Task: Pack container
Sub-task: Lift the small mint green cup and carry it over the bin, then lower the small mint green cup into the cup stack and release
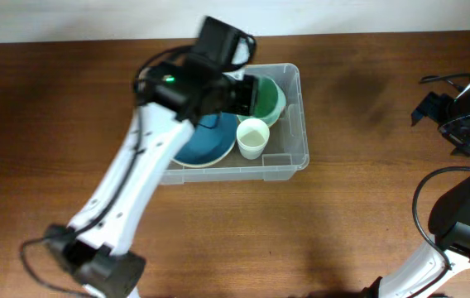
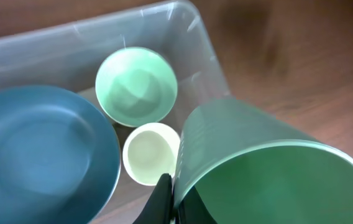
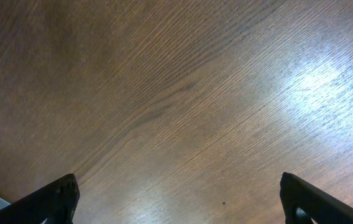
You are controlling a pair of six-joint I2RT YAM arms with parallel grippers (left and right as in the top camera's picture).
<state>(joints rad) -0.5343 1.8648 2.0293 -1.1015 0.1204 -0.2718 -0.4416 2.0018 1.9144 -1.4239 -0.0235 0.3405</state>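
The clear plastic container [image 1: 294,132] stands at the table's middle back. Inside it lie a blue plate [image 1: 204,142], a small pale cup [image 1: 252,137] and a mint bowl [image 2: 137,85]. My left gripper [image 1: 239,95] hovers over the container, shut on the rim wall of a large green cup [image 2: 270,174] that hangs tilted above the container's right end. One finger is inside the cup and one outside, seen at the left gripper [image 2: 175,202]. The plate [image 2: 40,149] and pale cup [image 2: 151,152] lie below it. My right gripper [image 3: 179,193] is open over bare wood.
The right arm [image 1: 458,112] sits at the far right edge of the brown wooden table [image 1: 367,207], well away from the container. The left arm's white links cross the container's left part and hide some of it.
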